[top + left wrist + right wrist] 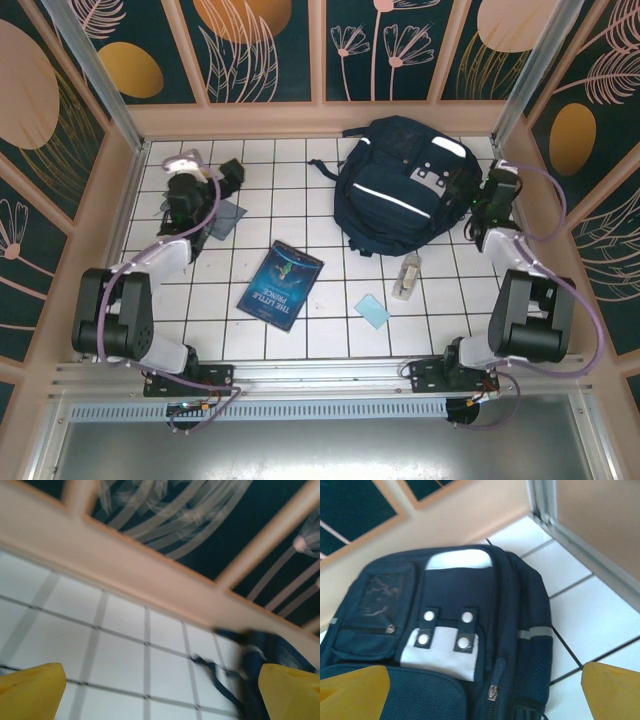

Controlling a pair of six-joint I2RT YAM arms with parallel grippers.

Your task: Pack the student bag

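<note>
Far left, at the back of the tiled table (290,335): left gripper (230,172), jaws spread wide, with yellow fingertips (30,690) at the two bottom corners of the wrist view and bare white tiles between them. Aimed toward the back wall (150,580), with a blurred edge of the bag at the right of that view.

Just beside that arm, nearer the front: flat grey pouch (228,215) on the tiles.

Right of it, toward the middle: dark-blue book (281,285), cover up, lying at a slant.

Further right, near the front: small pale-blue square (372,310), flat on the tiles, and next to it a small clear item (408,275) — too small to make out.

Behind those, right of centre at the back: bag (405,185), navy, lying with its front pockets up, white stripes and a white patch with dark tabs showing, a strap trailing off to its left.

Just beside the bag's right side: right gripper (480,205), opened wide — yellow fingertips (612,690) far apart, looking down on the zipped pockets, not touching the fabric as far as can be seen.
</note>
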